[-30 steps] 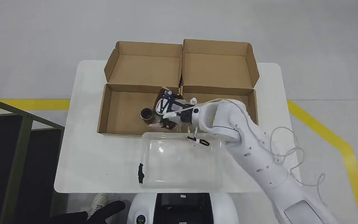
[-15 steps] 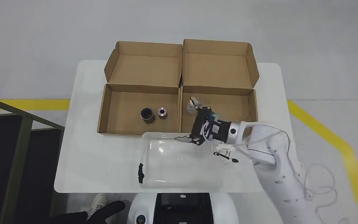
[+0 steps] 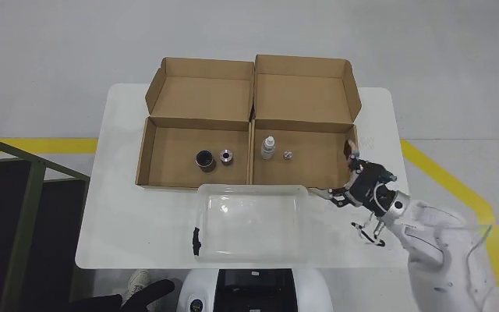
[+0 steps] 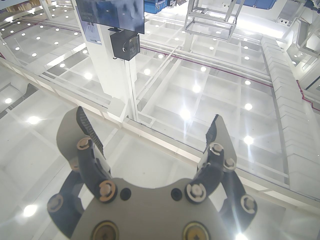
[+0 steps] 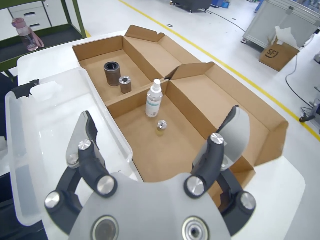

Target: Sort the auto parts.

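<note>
Two grippers stand wide open and empty. The right gripper (image 5: 159, 113) has its jaws spread with nothing between them. It hangs at 3 o'clock of the clear bin (image 3: 251, 187), just beside the right carton (image 3: 320, 165). The left gripper (image 4: 148, 114) is equally open, grips nothing and points at the ceiling.

In the right carton, at 1 o'clock of the bin, the spray bottle (image 3: 267, 147) stands upright. The small capped vial (image 3: 286, 155) is near it, at its 3 o'clock. In the left carton (image 3: 168, 160), at 11 o'clock, the dark cylinder (image 3: 204, 160) and metal bushing (image 3: 226, 157) stand just beside each other.

Judgement: all four parts in view lie in the cartons, two per carton, so sorting appears complete or nearly so.
</note>
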